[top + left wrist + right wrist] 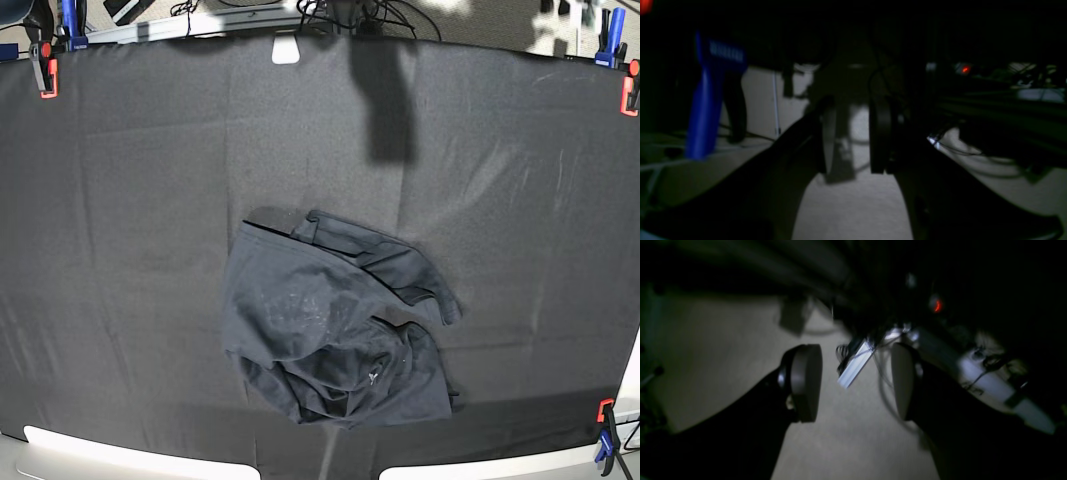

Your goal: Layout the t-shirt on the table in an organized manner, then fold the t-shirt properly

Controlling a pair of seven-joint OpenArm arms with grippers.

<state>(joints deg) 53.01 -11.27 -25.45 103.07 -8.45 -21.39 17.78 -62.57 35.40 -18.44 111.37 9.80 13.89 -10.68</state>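
The t-shirt (pixel 340 340) lies crumpled in a dark heap on the table (pixel 120 200), near its front middle, with a faint print facing up. Only the tips of my left gripper show in the base view. In the left wrist view my left gripper (pixel 853 140) hangs over pale floor, its fingers (pixel 880 133) apart with nothing between them. My right gripper (pixel 855 383) is partly open over the same kind of floor, its pads (pixel 805 383) bare. No cloth appears in either wrist view.
Red and blue clamps (pixel 45 75) pin the black cloth at the table's corners, another pair at the far right (pixel 625 60). A blue clamp (pixel 706 100) shows left of the left gripper. A white power strip (pixel 855 368) and cables lie on the floor.
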